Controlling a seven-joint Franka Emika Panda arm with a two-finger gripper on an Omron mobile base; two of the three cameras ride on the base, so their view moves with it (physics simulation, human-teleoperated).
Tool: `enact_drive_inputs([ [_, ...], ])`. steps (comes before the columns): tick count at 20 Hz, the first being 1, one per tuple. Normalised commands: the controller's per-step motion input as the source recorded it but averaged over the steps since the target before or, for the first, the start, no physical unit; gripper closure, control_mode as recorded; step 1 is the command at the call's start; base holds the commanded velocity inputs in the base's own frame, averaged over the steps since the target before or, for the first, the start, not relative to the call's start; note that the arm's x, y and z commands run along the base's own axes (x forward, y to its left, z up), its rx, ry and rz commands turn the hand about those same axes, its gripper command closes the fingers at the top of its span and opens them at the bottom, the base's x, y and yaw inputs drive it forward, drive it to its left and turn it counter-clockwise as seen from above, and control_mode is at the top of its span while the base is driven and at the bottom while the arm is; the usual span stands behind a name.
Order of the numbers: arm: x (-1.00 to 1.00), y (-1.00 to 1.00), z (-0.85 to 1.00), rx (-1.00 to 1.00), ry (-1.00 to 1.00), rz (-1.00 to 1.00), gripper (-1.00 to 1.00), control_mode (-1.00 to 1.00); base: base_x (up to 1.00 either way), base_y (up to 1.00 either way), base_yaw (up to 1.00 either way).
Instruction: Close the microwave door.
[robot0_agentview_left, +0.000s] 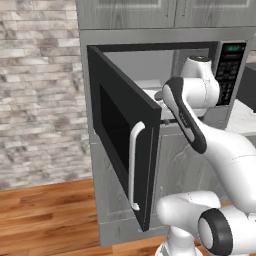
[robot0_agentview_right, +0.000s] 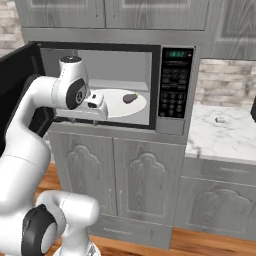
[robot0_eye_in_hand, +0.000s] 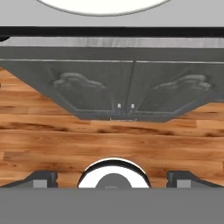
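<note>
The microwave (robot0_agentview_right: 170, 125) is built in above the grey cabinets, and its door (robot0_agentview_left: 125, 145) stands wide open, swung out to the left with its white bar handle (robot0_agentview_left: 133, 165) on the free edge. In the right base view the door (robot0_agentview_right: 17, 75) shows at the left edge. A white turntable (robot0_agentview_right: 117, 104) inside carries a small dark item (robot0_agentview_right: 130, 98). My gripper (robot0_agentview_right: 84, 120) hangs at the front lip of the opening, pointing down, right of the door and apart from it. The fingertips (robot0_eye_in_hand: 41, 179) stand wide apart: it is open and holds nothing.
Grey cabinet doors (robot0_eye_in_hand: 131, 87) sit under the microwave, above the wood floor (robot0_eye_in_hand: 109, 140). A marble counter (robot0_agentview_right: 225, 140) with a small object (robot0_agentview_right: 219, 120) lies to the right. A brick wall (robot0_agentview_left: 40, 100) is left of the door. My own arm (robot0_agentview_left: 190, 120) crosses the opening.
</note>
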Motion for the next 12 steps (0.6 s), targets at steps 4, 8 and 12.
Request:
enact_drive_inputs([
  [4, -0.97, -0.11, 0.05, 0.02, -0.14, -0.01, -1.0, -1.0, 0.0, 0.0, 0.0],
  [8, -1.0, 0.0, 0.17, 0.0, -0.21, -0.12, -1.0, -1.0, 0.0, 0.0, 0.0],
  [12, -1.0, 0.0, 0.25, 0.0, -0.29, -0.21, -1.0, -1.0, 0.0, 0.0, 0.0],
])
